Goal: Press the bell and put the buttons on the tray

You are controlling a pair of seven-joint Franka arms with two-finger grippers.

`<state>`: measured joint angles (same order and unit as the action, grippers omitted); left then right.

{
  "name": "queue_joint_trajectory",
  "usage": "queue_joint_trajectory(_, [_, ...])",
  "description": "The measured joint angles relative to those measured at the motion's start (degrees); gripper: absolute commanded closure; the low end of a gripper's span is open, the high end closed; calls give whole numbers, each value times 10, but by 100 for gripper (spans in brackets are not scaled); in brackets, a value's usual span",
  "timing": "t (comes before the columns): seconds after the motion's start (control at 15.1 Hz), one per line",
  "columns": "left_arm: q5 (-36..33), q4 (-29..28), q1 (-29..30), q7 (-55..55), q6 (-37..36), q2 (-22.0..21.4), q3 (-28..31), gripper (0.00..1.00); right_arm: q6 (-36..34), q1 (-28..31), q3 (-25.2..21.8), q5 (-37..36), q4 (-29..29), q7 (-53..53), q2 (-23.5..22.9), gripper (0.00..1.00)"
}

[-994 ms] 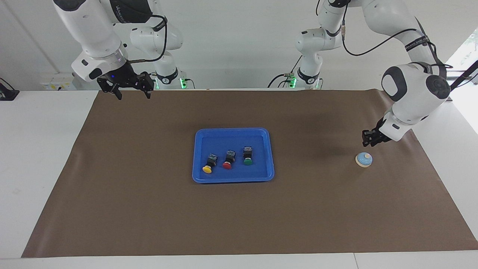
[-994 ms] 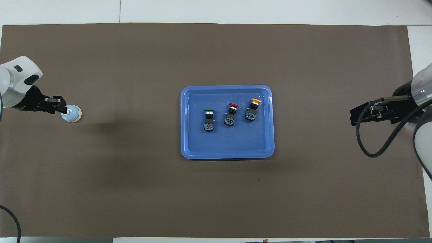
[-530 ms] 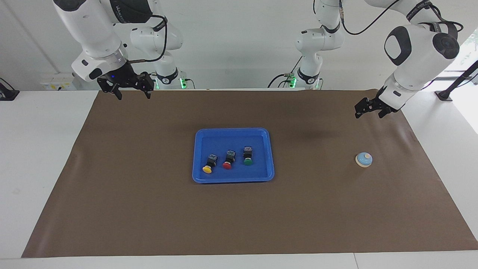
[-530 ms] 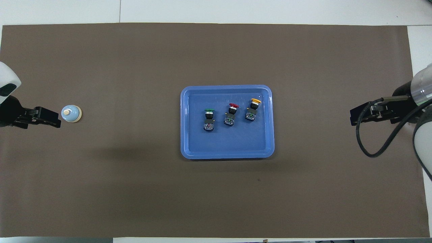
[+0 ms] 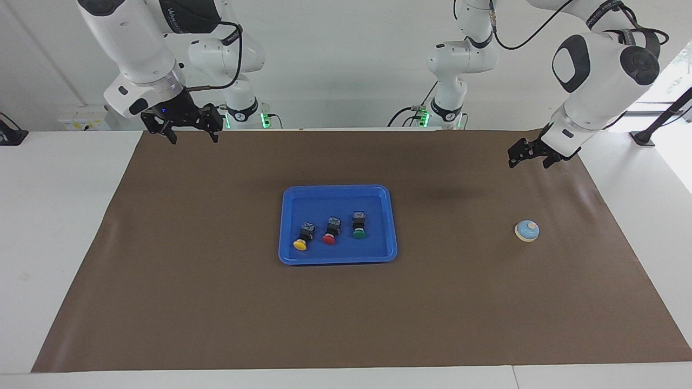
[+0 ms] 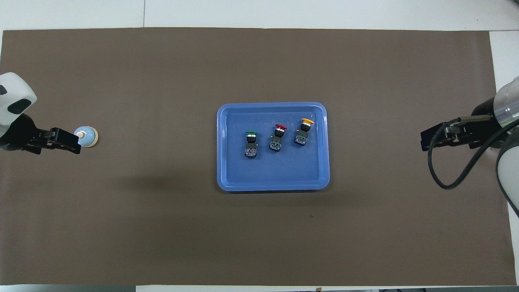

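The blue tray [image 5: 337, 188] lies mid-table on the brown mat; it also shows in the overhead view [image 6: 271, 104]. In it lie three buttons in a row: yellow [image 5: 301, 242], red [image 5: 329, 236] and green [image 5: 358, 231]. The light blue bell [image 5: 526, 230] stands on the mat toward the left arm's end. My left gripper [image 5: 528, 159] hangs high over the mat, well above the bell and not touching it. In the overhead view the left gripper [image 6: 77, 142] covers the edge of the bell [image 6: 88, 137]. My right gripper [image 5: 193, 138] is open and empty, and waits raised over the mat at the right arm's end.
The brown mat [image 5: 216, 302] covers most of the white table. The right arm's black cable [image 6: 442, 178] loops over the mat's edge.
My left gripper has risen from just above the bell to high over the mat, then shifted slightly. The bell, tray, buttons and right arm have not moved.
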<state>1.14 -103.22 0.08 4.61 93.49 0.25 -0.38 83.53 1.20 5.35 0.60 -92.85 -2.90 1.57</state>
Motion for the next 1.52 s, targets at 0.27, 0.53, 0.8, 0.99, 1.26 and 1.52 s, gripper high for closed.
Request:
queue_joint_trajectory(0.27, [0,5,-3,-1,-6,4,2,0,0,0,0,0,0,0,0,0])
queue_joint_trajectory(0.53, [0,12,-5,-1,-6,5,2,0,0,0,0,0,0,0,0,0])
queue_joint_trajectory(0.8, [0,41,-5,-1,-12,12,2,0,0,0,0,0,0,0,0,0])
queue_joint_trajectory(0.99, [0,57,-5,-1,-21,20,2,0,0,0,0,0,0,0,0,0])
queue_joint_trajectory(1.26, [0,67,-5,-1,-24,22,2,0,0,0,0,0,0,0,0,0])
queue_joint_trajectory(1.52, [0,80,-10,-1,-39,22,-1,0,0,0,0,0,0,0,0,0])
